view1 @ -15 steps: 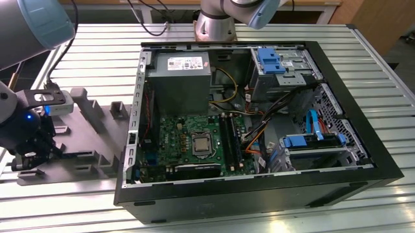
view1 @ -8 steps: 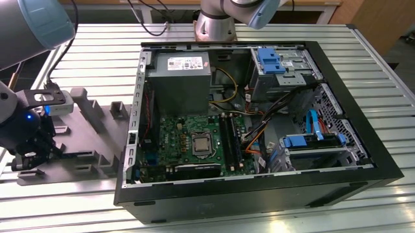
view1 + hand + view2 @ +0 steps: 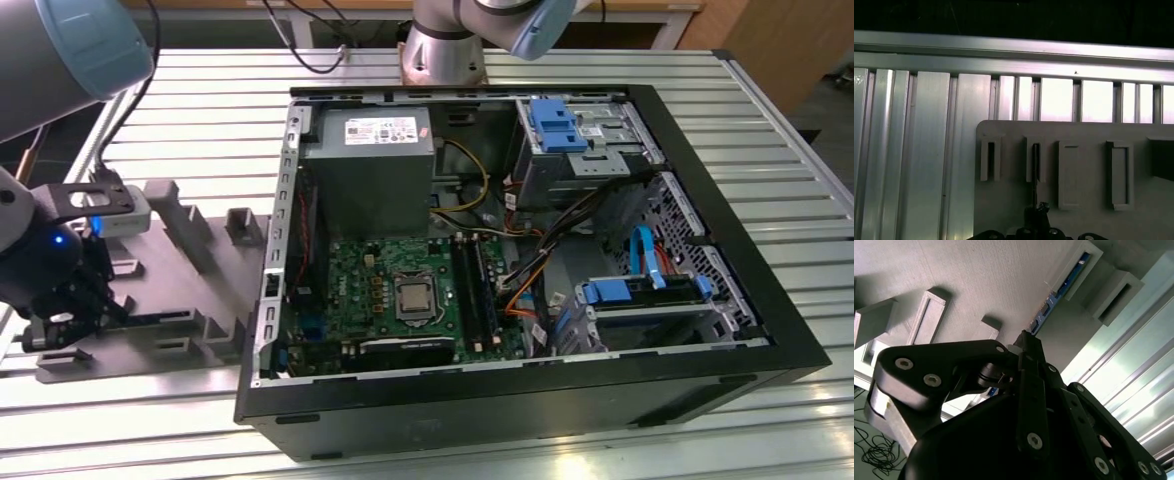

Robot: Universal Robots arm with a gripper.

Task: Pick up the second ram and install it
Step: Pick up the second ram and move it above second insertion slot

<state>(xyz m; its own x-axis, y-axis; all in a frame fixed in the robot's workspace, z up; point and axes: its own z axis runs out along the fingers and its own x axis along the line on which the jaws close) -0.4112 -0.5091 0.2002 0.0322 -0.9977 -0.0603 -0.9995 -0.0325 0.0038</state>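
Grey fixture (image 3: 187, 285) on the counter (image 3: 200, 100), at the exterior view's left of the computer case (image 3: 534, 400), holds the second ram (image 3: 1046, 307) upright on edge; my claw (image 3: 1025, 342) looks clenched on its end. I'd draw it straight out of the fixture, no twisting.

Your arm (image 3: 67, 45) reaches across to the exterior view's left, and its wrist (image 3: 34, 245) is bent so that the gripper (image 3: 56, 335) points straight down. In the second wrist view, the jaws are drawn together at their tips and pinch the thin edge of the second ram (image 3: 1053, 301). The black linkages spread wide behind the jaws.
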